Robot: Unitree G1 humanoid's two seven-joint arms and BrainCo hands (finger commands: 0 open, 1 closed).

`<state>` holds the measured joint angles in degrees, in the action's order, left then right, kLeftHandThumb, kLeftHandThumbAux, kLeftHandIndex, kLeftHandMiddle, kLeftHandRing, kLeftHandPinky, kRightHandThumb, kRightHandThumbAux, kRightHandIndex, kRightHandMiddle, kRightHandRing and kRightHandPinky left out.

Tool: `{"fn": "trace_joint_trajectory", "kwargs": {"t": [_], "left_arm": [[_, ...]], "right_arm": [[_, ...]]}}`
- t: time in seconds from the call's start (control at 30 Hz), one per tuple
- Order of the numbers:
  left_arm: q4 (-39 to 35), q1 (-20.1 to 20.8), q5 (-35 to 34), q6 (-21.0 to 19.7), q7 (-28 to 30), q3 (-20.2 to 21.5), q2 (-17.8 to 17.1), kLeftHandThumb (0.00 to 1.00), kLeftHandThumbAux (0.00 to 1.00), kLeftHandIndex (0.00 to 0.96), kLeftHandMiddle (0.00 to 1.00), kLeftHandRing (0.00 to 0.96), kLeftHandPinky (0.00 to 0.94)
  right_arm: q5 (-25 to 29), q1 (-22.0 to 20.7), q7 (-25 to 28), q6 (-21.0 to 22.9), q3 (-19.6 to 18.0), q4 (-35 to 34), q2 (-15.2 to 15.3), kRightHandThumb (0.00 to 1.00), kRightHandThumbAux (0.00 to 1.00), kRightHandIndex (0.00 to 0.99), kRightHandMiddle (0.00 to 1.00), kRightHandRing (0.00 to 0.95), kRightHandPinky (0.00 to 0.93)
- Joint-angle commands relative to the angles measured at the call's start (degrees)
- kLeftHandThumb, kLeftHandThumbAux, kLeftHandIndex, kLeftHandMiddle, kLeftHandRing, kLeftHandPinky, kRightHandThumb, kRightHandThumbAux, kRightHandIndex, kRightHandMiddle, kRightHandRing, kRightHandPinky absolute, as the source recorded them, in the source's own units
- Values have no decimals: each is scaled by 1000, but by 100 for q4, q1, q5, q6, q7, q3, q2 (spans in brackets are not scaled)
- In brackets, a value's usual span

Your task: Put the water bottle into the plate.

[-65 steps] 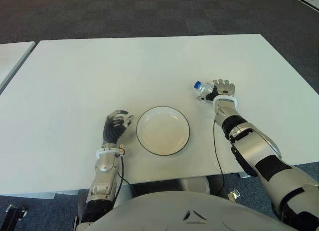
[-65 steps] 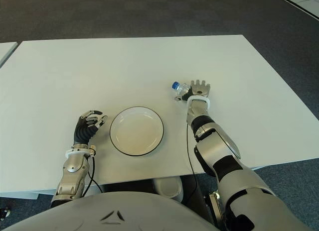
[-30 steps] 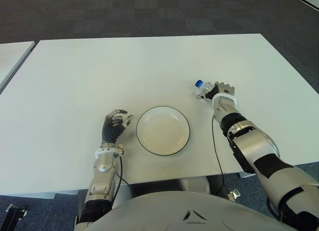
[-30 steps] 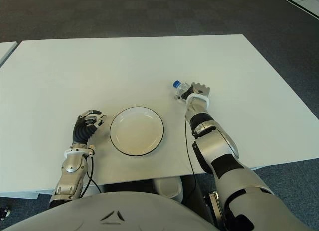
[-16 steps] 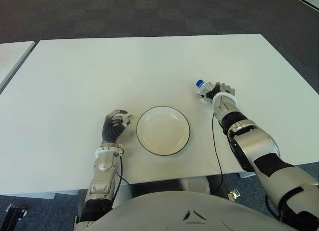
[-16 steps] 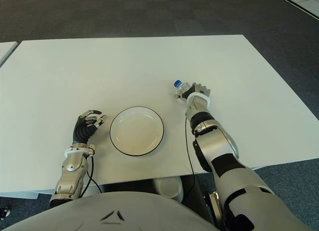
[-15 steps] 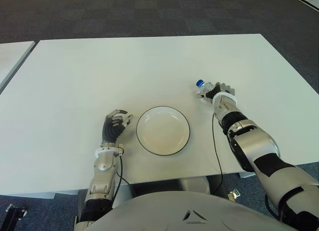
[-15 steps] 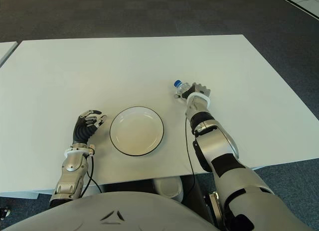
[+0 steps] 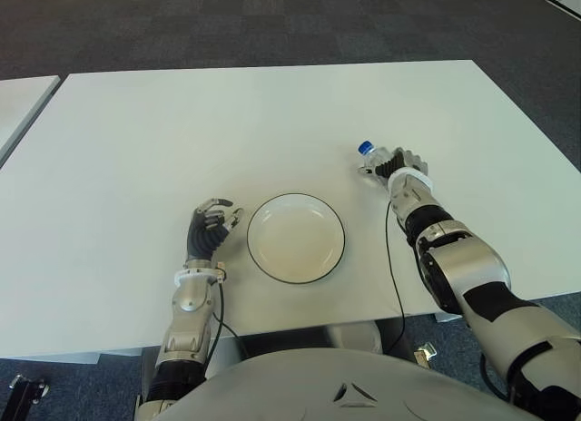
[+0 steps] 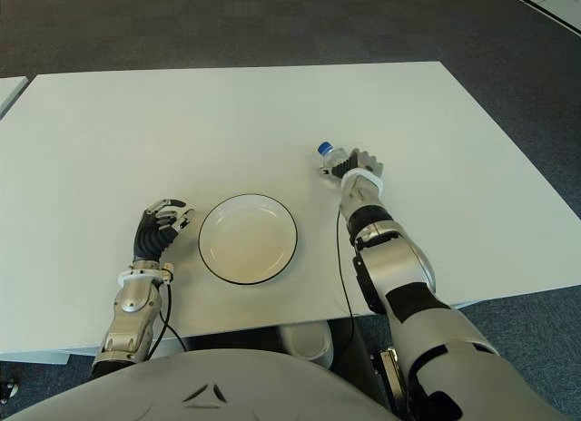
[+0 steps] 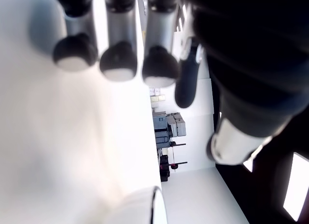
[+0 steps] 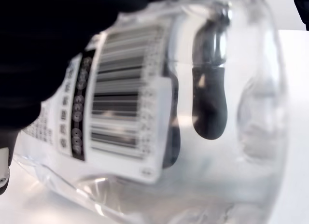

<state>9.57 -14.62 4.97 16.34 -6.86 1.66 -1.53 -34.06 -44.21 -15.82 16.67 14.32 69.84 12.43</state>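
Observation:
The water bottle (image 9: 372, 155) is clear with a blue cap and a white barcode label (image 12: 120, 108). It is to the right of and beyond the plate, its cap pointing to the far left. My right hand (image 9: 398, 163) is shut around the bottle's body, and one dark fingertip (image 12: 209, 105) shows through the plastic in the right wrist view. The white plate (image 9: 296, 239) has a dark rim and nothing in it, near the table's front edge at the centre. My left hand (image 9: 211, 226) shows just left of the plate, fingers loosely bent and holding nothing.
The white table (image 9: 182, 122) stretches wide behind and to both sides of the plate. A second white table (image 9: 23, 99) stands to the far left across a narrow gap. Dark carpet lies beyond the table's edges.
My right hand's fingers, spread over the bottle at first, have curled around it. The bottle's cap has shifted slightly farther away. The left hand and the plate have not moved.

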Motion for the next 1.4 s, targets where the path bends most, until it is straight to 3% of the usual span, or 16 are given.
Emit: {"fn": "trace_joint_trajectory", "kwargs": {"t": [0.03,0.33,0.47,0.63,0.8,0.97,1.27,1.4], "left_arm": [[91,2,-19,-136,7,51,-8,701,724,437,875,877,863],[-59,-52,-80,-342,-3,76,42,701,724,437,874,876,866],[-129,-84,-67,-402,-25,71,52,702,724,437,874,880,873],[-231,-118,-92,-509,-28,73,83,702,724,437,872,878,869],[-286,-148,-144,-513,-16,78,113,701,724,437,865,870,861],[-247,-155,-96,-451,-14,54,92,701,724,437,862,871,866],[-296,-169,-165,-507,19,48,136,700,724,437,856,861,857],[-246,-156,-147,-458,25,41,119,701,724,437,855,861,859]], "right_arm": [[531,820,-290,-257,-283,80,-425,690,729,436,867,867,867],[612,1108,-907,-627,-281,-735,-443,694,728,437,860,856,855],[568,1488,-976,-645,-239,-1691,-385,695,728,437,855,851,851],[341,2324,-804,-369,-145,-3909,-257,696,728,438,853,853,855],[208,2854,-668,-351,-134,-5361,-207,698,728,438,861,861,861],[191,3168,-630,-634,-175,-6078,-173,700,728,438,861,861,853],[173,3550,-408,-700,-146,-7242,-239,702,728,438,854,851,840],[259,3746,-374,-1102,-76,-7534,-234,701,729,438,848,842,825]]}}
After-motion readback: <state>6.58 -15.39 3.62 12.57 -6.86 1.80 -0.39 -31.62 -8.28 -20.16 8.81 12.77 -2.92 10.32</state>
